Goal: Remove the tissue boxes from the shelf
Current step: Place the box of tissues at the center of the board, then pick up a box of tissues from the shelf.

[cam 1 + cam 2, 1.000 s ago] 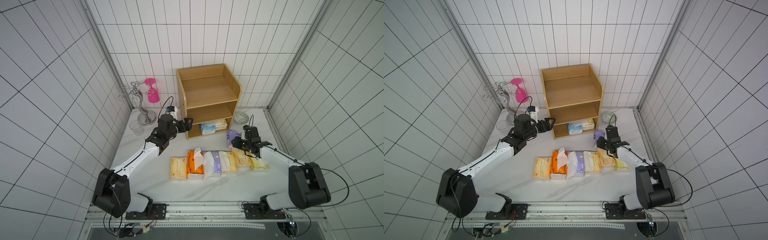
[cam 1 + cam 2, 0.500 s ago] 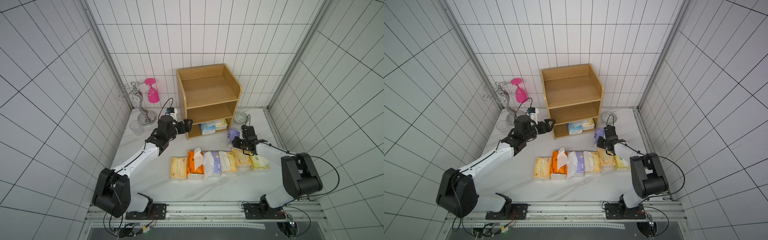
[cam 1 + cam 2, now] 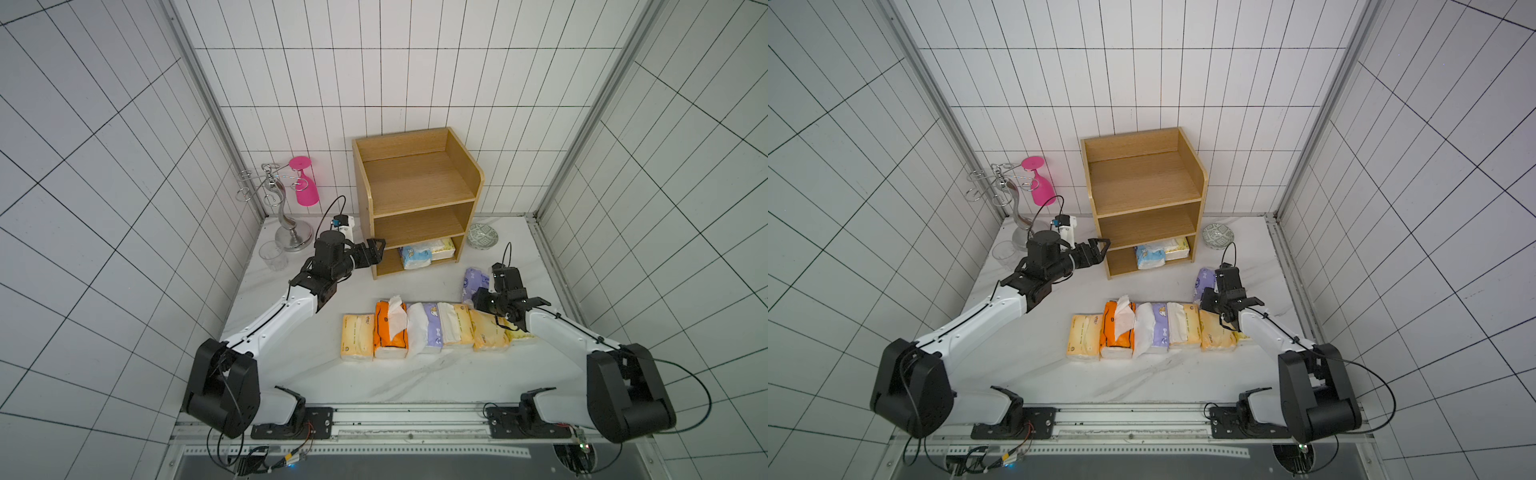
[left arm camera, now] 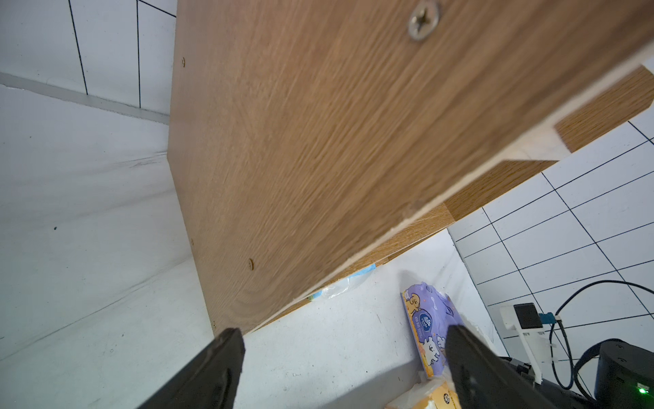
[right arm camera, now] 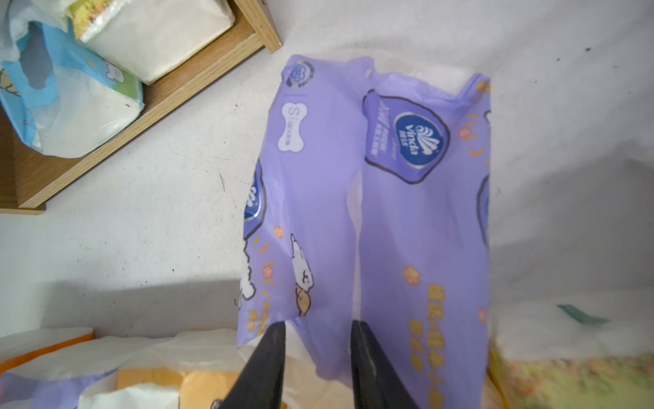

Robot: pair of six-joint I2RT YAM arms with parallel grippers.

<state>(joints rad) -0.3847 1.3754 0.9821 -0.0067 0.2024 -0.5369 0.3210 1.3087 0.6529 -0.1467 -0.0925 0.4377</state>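
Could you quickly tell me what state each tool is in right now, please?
Left tool: open, holding nothing, beside the shelf.
Right tool: closed on the purple tissue pack.

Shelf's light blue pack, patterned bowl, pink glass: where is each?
light blue pack [image 3: 413, 258]: in a top view, front face.
patterned bowl [image 3: 482, 236]: in a top view, centre.
pink glass [image 3: 306, 194]: in a top view, cup part.

Pastel wrappers, warm wood, white surroundings.
The shelf [image 3: 415, 183] was light-brown woodgrain. The purple pack [image 5: 389, 212] bore a blue oval logo, white puppies and orange blossoms; the blue pack [image 5: 53, 88] was pale-blue film over white tissue. The orange pack [image 3: 382, 343] had black print; the yellow pack [image 3: 356, 336] was cream-toned. The bench [image 3: 374, 386] was white with grey veins; the glass [image 3: 306, 191] was pink.
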